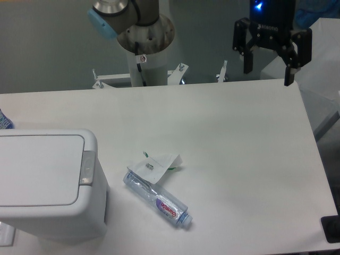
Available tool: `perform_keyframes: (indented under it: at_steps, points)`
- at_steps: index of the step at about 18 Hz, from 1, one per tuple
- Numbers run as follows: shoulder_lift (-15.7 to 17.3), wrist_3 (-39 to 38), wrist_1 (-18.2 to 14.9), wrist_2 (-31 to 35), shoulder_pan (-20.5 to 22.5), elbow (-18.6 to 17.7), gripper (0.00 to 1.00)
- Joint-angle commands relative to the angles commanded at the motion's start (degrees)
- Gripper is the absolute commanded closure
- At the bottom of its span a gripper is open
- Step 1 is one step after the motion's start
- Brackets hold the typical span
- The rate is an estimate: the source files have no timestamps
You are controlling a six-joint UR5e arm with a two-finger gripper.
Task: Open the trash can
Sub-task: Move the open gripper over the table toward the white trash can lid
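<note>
The trash can (48, 183) is a large boxy white bin at the front left of the table. Its flat lid (40, 169) is shut and lies level. A grey push-button tab (87, 168) sits at the lid's right edge. My gripper (268, 74) hangs above the table's far right edge, far from the bin. Its two black fingers are spread apart and hold nothing.
A crushed clear plastic bottle (159, 199) lies on the table right of the bin, with a crumpled white paper scrap (159, 162) touching its upper end. The arm's base column (146, 53) stands behind the far edge. A dark object (332, 229) sits at the front right corner.
</note>
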Motion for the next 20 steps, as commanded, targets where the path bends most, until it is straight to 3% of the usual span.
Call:
perform_keyframes:
  at_steps: [10, 15, 20]
  points:
    - [-0.53, -2.97, -0.26, -2.19, -1.05, -1.49, 0.0]
    - [-1.4, -18.59, 0.61, -2.11, -4.65, -1.5, 0.0]
    - [-3.95, -34.68, 8.68, -1.85, -10.8, -2.2, 0.0]
